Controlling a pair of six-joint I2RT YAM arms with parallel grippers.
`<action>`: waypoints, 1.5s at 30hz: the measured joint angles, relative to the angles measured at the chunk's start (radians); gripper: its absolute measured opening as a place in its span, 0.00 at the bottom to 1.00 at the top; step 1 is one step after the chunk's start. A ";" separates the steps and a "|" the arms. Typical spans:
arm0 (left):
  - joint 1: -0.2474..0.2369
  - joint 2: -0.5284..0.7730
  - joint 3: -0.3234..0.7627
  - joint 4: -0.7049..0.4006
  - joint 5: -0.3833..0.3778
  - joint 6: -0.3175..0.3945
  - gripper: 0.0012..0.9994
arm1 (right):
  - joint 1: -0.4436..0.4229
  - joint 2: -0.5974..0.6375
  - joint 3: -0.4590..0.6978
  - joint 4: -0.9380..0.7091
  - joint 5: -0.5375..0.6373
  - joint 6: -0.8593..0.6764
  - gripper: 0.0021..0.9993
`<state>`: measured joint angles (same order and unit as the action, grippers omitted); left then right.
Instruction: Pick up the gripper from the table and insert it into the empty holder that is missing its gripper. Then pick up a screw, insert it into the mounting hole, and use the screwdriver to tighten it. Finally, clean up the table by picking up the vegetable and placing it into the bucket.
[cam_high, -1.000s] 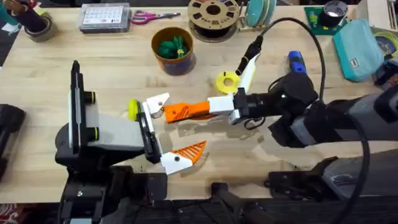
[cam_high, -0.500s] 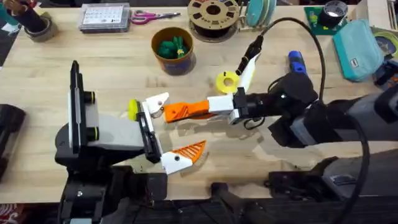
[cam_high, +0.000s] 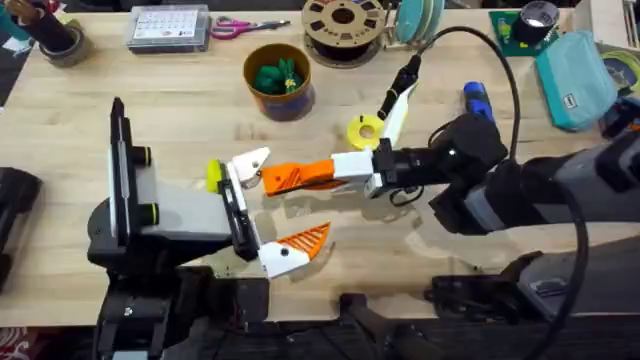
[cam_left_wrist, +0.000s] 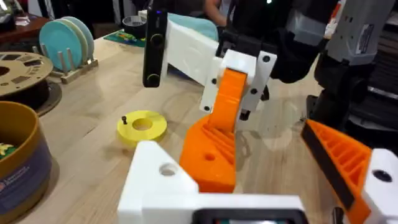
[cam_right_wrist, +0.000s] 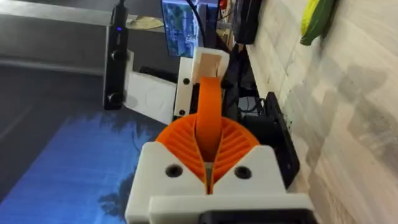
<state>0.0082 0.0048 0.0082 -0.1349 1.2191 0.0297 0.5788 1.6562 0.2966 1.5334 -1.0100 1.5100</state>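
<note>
Overhead view.
A: Right gripper (cam_high: 318, 175) clamped on the orange gripper wedge (cam_left_wrist: 208, 158), held above the table with its thick end just beside the empty holder (cam_high: 252, 162). Left gripper (cam_high: 276, 204) spread wide, nothing in it.
B: Handling?
A: Judging: light, rigid plastic. The ribbed face should give good bite (smooth flanks look more slippery). Best held at the tip, leaving the mounting hole and thick end free for seating.
B: Counts?
A: One loose wedge, one fitted pad (cam_high: 303, 240), one bare holder. One yellow ring disc (cam_high: 365, 132) with one screw (cam_left_wrist: 124, 119) standing on it. One blue screwdriver (cam_high: 476, 100). One bucket (cam_high: 250, 68), one yellow-green vegetable (cam_high: 278, 76) still outside it on the table.
</note>
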 joint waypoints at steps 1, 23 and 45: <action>0.000 0.000 0.000 0.000 0.000 0.000 0.99 | 0.000 0.000 0.000 0.000 0.000 0.000 0.01; 0.000 0.000 0.000 0.000 0.008 0.000 0.99 | 0.000 -0.013 -0.007 -0.002 -0.008 0.000 0.01; 0.000 0.000 0.000 -0.003 0.019 0.000 0.99 | -0.008 -0.099 -0.083 -0.002 -0.008 -0.015 0.01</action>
<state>0.0078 0.0044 0.0086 -0.1383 1.2381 0.0296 0.5709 1.5570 0.2138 1.5318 -1.0180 1.4949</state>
